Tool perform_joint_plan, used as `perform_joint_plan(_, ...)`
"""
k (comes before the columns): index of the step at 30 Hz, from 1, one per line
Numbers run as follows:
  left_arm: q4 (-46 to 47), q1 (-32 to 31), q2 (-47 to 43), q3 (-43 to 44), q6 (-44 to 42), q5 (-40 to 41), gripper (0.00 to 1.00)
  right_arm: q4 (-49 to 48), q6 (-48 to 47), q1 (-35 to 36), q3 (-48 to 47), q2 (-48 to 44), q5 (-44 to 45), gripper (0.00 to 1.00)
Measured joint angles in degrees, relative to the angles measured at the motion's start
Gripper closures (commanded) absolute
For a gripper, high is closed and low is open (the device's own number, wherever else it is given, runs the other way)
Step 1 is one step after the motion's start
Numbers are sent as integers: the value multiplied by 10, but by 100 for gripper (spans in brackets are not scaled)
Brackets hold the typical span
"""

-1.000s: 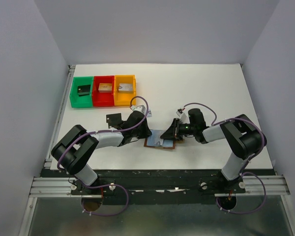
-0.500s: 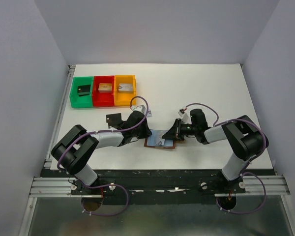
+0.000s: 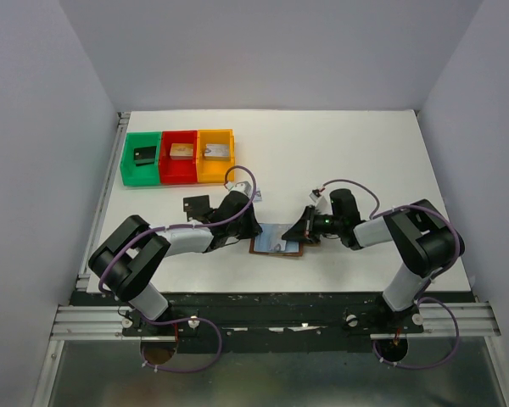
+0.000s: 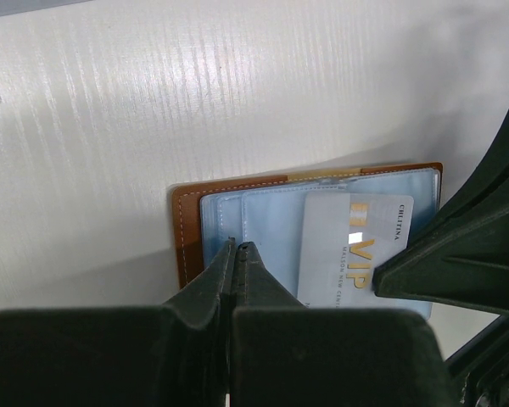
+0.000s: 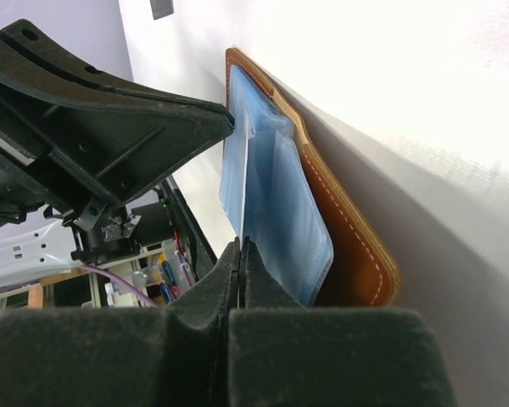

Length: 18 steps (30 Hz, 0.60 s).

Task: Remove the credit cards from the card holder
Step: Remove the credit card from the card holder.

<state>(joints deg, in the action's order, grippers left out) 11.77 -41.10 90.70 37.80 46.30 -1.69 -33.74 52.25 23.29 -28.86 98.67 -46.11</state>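
Observation:
The brown card holder (image 3: 276, 247) lies open on the table, its pale blue lining up (image 4: 187, 229) (image 5: 348, 229). A grey card with gold "VIP" lettering (image 4: 349, 248) sits partly in its right sleeve. My left gripper (image 3: 254, 232) (image 4: 237, 247) is shut, with its tips pressing on the left lining. My right gripper (image 3: 304, 231) (image 5: 240, 244) lies low at the holder's right edge, shut on that card's thin pale edge (image 5: 247, 191). A black card (image 3: 195, 205) lies on the table beside my left arm.
Green (image 3: 141, 158), red (image 3: 179, 157) and orange (image 3: 215, 155) bins stand in a row at the back left, each with a small block inside. Both arms meet over the holder near the table's front edge.
My right gripper's jaws have closed onto the card's edge and the gripper has shifted slightly right. The left gripper and the card holder have stayed put.

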Motion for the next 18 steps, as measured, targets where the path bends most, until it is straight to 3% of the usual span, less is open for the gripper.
perform_joint_plan(8, -8, -9, 0, 5, -14, 9, 100, 27, -24, -9, 7, -22, 3, 100)
perform_joint_plan(18, -19, -31, -2, 10, -39, 23, 100, 175, -105, -13, 3, -114, 44, 100)
